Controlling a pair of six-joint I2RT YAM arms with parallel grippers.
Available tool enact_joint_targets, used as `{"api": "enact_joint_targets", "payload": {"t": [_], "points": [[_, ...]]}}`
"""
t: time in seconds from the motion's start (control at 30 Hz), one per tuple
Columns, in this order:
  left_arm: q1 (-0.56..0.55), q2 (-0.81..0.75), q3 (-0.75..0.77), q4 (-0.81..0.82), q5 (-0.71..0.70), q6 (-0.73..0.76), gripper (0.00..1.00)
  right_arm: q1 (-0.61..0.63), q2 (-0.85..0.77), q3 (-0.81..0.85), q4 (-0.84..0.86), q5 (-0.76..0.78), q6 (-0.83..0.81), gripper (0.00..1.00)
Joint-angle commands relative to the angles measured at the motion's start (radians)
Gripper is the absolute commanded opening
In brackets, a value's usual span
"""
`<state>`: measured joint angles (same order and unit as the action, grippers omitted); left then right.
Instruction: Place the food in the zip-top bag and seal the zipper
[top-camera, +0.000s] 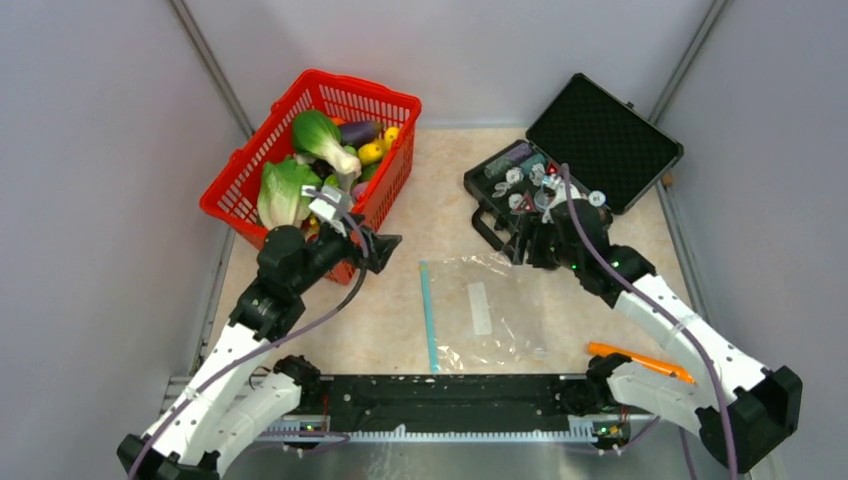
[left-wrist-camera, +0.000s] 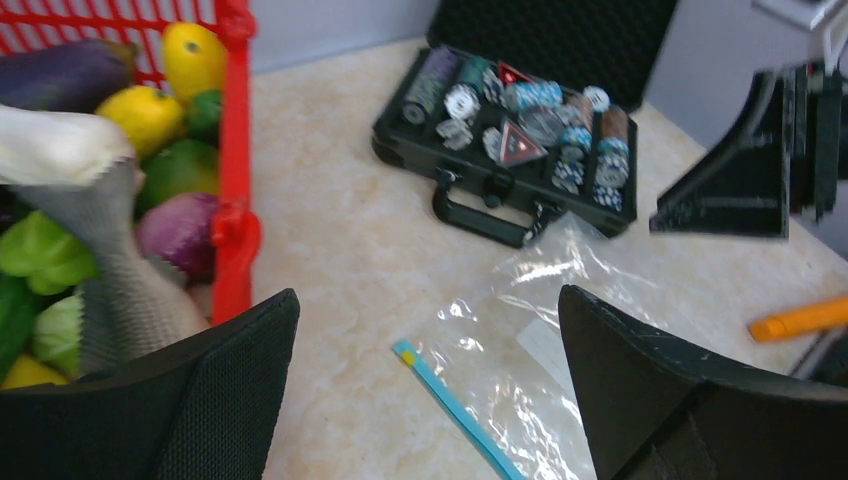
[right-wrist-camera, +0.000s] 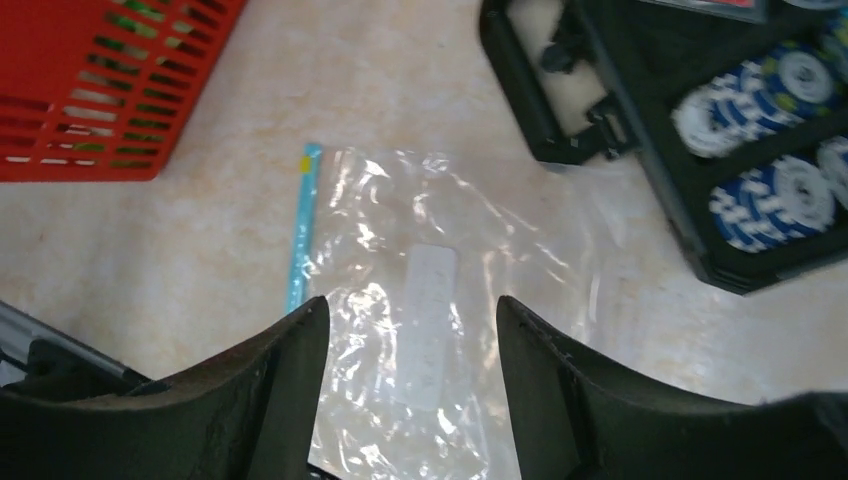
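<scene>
The clear zip-top bag (top-camera: 485, 312) lies flat on the table, its white label (top-camera: 480, 308) up and its light-blue zipper (top-camera: 430, 315) along the left edge. The food lies in the red mesh basket (top-camera: 236, 170): leafy greens (top-camera: 285, 190), a purple eggplant (top-camera: 360, 131), yellow pieces (top-camera: 372, 152). My left gripper (top-camera: 385, 250) is open and empty beside the basket's near corner, left of the bag; the zipper's end (left-wrist-camera: 407, 351) shows between its fingers. My right gripper (top-camera: 525, 250) is open and empty above the bag's far right part (right-wrist-camera: 430, 320), at the black case.
An open black case (top-camera: 590, 150) of poker chips stands at the back right, touching the bag's far corner. An orange stick-like tool (top-camera: 640, 360) lies by the right arm's base. Grey walls enclose the table on three sides.
</scene>
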<state>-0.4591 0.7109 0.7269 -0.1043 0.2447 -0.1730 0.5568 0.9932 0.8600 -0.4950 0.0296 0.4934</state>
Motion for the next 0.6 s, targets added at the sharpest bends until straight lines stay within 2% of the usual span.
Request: {"api": "enact_joint_targets", "payload": {"t": [0.0, 0.13, 0.2, 0.37, 0.57], "points": [[-0.001, -0.110, -0.036, 0.097, -0.254, -0.062, 0.99, 0.212, 0.157, 0.067, 0.046, 0.140, 0.069, 0.61], [-0.002, -0.201, -0.056, 0.093, -0.397, -0.070, 0.99, 0.392, 0.326, 0.099, 0.107, 0.284, 0.160, 0.60], [-0.002, -0.231, -0.058, 0.070, -0.437, -0.061, 0.99, 0.448, 0.396, 0.103, 0.166, 0.307, 0.188, 0.58], [-0.001, -0.272, -0.059, 0.019, -0.497, -0.069, 0.99, 0.532, 0.578, 0.163, 0.243, 0.273, 0.186, 0.56], [-0.002, -0.287, -0.056, -0.012, -0.534, -0.078, 0.99, 0.605, 0.751, 0.268, 0.217, 0.316, 0.182, 0.54]]}}
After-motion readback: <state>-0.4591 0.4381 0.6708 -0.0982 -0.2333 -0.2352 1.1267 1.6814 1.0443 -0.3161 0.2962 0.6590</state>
